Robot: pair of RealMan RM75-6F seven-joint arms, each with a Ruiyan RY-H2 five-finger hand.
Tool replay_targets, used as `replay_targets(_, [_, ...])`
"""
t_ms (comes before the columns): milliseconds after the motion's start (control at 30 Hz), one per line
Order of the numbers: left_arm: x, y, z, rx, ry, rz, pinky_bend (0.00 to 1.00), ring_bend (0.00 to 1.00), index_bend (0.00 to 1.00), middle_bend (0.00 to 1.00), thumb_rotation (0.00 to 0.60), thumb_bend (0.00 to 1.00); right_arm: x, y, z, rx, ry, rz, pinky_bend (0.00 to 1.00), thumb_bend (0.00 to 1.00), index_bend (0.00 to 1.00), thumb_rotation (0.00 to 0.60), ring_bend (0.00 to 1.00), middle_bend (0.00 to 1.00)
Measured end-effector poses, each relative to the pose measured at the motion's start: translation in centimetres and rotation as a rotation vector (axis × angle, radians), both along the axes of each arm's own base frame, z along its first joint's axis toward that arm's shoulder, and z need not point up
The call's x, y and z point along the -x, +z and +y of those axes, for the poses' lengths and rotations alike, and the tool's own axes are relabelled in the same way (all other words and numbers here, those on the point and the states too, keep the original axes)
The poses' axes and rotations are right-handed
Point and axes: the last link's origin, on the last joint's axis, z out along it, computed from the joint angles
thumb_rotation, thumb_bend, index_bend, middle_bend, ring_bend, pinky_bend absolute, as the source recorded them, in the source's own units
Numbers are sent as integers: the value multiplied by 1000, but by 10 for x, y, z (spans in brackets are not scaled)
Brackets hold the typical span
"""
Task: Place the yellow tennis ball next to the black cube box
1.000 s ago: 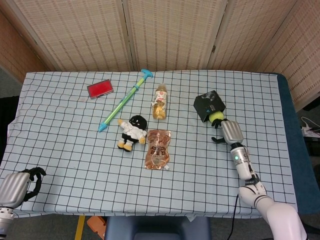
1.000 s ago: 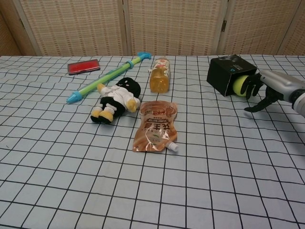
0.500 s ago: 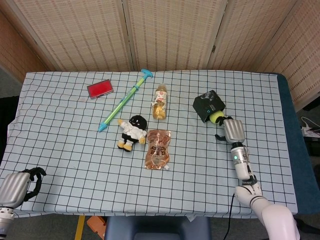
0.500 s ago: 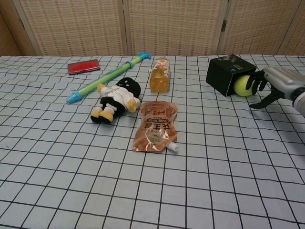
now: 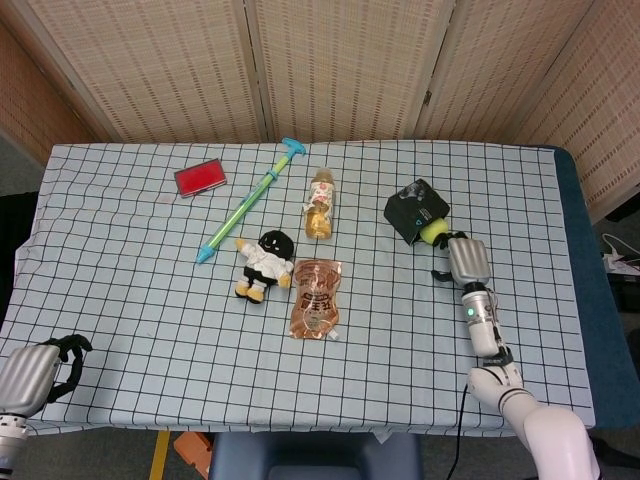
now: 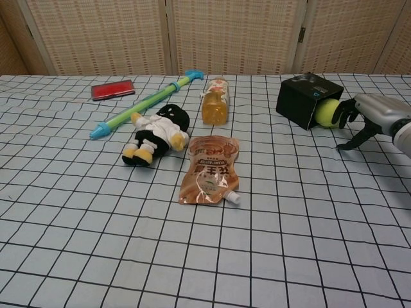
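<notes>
The ball (image 6: 327, 113) now lies partway in the open box (image 6: 300, 99), which has slid slightly back since a second ago; the right hand (image 6: 359, 115) has let go, fingers apart just beside it; placement doesn't look done yet; the left hand (image 5: 35, 371) rests curled, empty.

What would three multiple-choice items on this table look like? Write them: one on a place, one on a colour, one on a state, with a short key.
1. The tennis ball lies:
A. partway in the black cube box
B. beside the red case
C. on the pouch

2. The flat case near the water gun is:
A. blue
B. red
C. white

3. The bottle is:
A. upright
B. lying on its side
C. held by a hand

Key: 1 A, the ball is partway in the box's open mouth. 2 B, it is plainly red. 3 B, it lies flat on the cloth, no hand near it.
</notes>
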Motion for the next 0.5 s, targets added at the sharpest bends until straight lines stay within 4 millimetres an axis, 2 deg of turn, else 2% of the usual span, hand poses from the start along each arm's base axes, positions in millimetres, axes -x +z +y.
replay_targets(100, [0,0,0,-1,0,0,595,490,439,489,600,581,0,-1,1,-33,14,-13,377,34,184,600,85,203])
replay_targets(267, [0,0,0,-1,0,-1,595,489,439,489,600,581,-1,-3,3,-81,41,-20,309,19,104,600,9,126])
replay_targets(500, [0,0,0,0,1,-2,595,489,439,490,600,580,-2,-2,4,-92,65,-42,279,14,12,600,0,83])
